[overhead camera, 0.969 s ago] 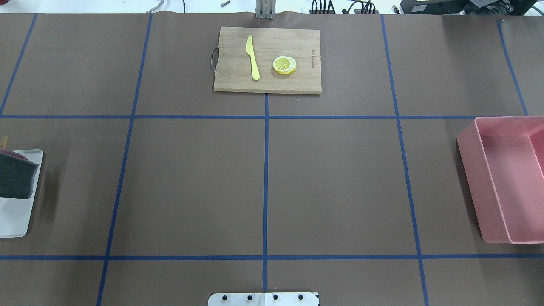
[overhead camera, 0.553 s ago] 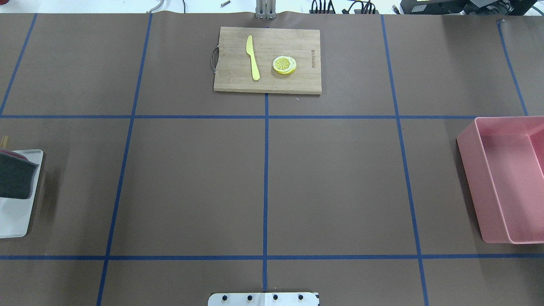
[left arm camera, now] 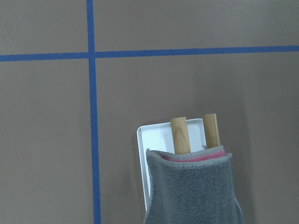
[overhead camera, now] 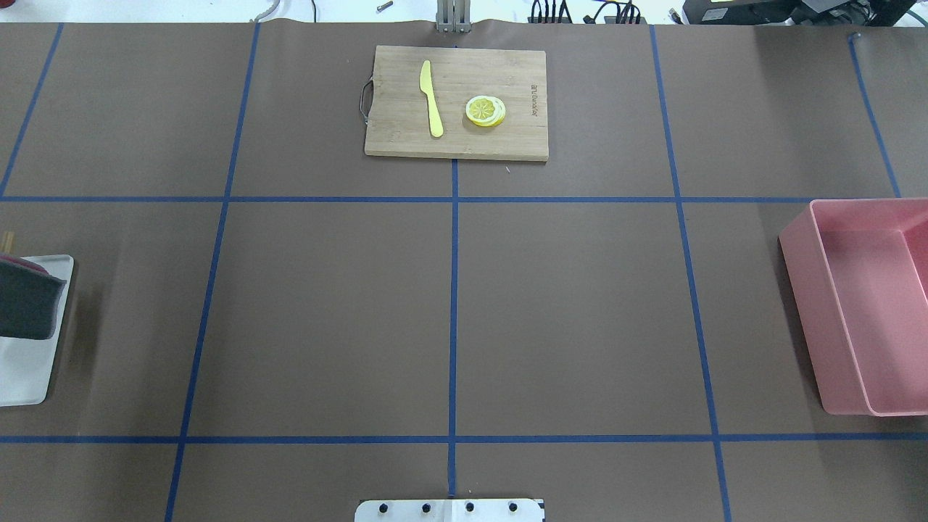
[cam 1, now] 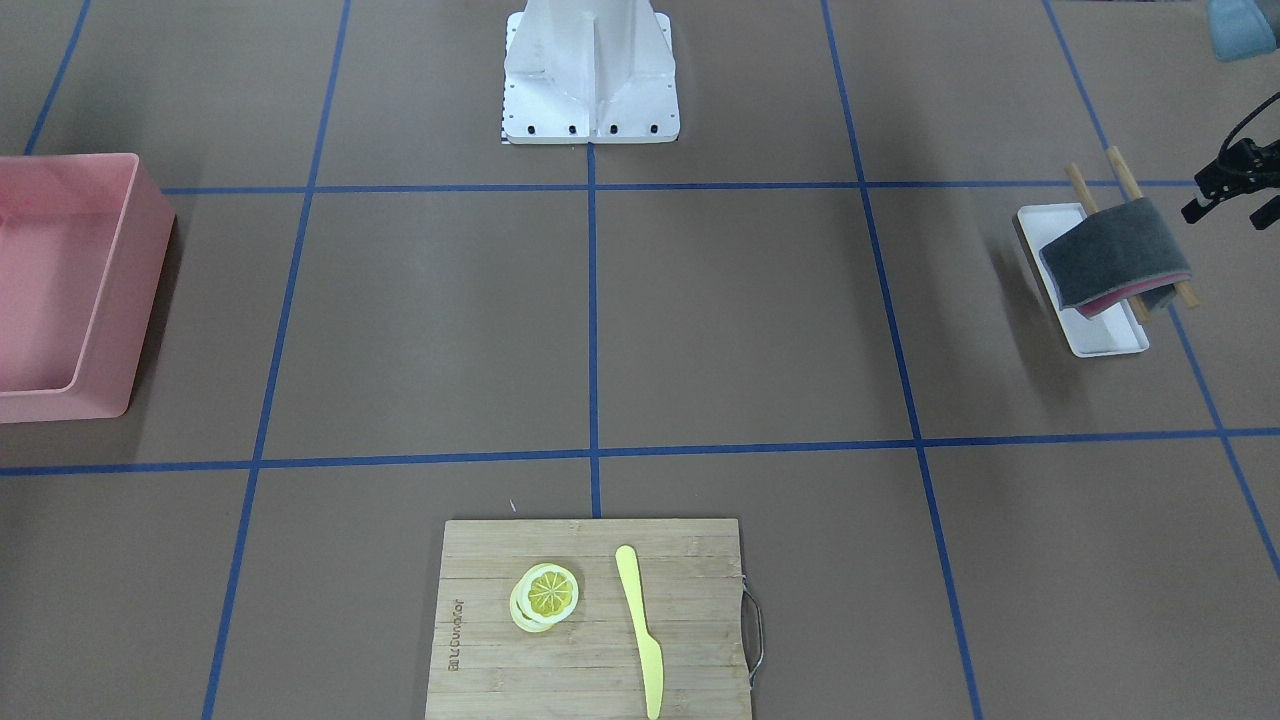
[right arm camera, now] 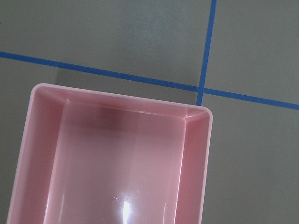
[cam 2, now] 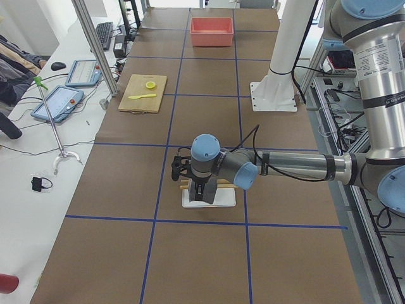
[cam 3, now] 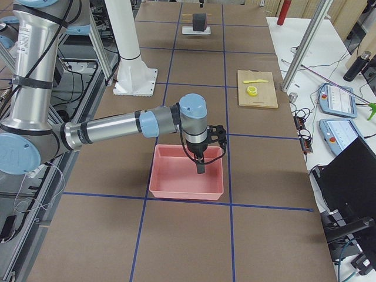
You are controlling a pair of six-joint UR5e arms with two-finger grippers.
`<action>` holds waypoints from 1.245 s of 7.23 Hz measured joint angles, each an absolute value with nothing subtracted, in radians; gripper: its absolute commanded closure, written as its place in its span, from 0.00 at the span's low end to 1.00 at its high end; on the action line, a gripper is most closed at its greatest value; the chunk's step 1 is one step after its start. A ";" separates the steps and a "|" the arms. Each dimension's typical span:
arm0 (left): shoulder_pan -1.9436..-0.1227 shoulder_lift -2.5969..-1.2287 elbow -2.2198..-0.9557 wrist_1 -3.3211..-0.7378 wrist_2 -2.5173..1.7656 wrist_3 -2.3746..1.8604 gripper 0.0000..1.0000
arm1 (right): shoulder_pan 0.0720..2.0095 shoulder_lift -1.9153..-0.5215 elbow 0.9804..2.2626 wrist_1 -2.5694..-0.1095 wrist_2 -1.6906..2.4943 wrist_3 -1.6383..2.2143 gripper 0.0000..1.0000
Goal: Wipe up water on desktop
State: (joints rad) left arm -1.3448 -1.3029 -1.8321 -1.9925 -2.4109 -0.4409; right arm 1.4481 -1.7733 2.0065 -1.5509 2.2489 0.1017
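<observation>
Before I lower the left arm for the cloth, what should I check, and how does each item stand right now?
1. Grey folded cloth draped over two wooden dowels on the white rectangular tray: ok.
2. Left gripper positioned above the cloth: ok.
3. Left gripper open for the grasp: ok.
4. Water located on the brown taped desktop: cannot tell; no puddle shows in any view.
5. Right gripper out of the way, over the pink plastic bin: ok.
6. Bamboo cutting board far from the cloth: ok.

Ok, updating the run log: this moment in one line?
left gripper: above grey cloth and white tray; right gripper: above pink bin; desktop: no water visible; open/shut: both open
</observation>
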 measured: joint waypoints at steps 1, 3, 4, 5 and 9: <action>-1.333 -1.314 -1.812 -1.993 -2.413 -0.458 0.06 | 1.448 -1.773 2.006 -1.551 2.250 0.103 0.00; -1.312 -1.338 -1.776 -1.992 -2.432 -0.475 0.26 | 1.448 -1.773 2.006 -1.551 2.265 0.104 0.00; -1.300 -1.347 -1.755 -1.991 -2.449 -0.484 0.33 | 1.448 -1.773 2.006 -1.551 2.271 0.104 0.00; -1.288 -1.356 -1.740 -1.989 -2.467 -0.491 0.41 | 1.448 -1.773 2.006 -1.551 2.274 0.104 0.00; -1.276 -1.362 -1.734 -1.991 -2.498 -0.497 0.92 | 1.447 -1.773 2.005 -1.551 2.283 0.104 0.00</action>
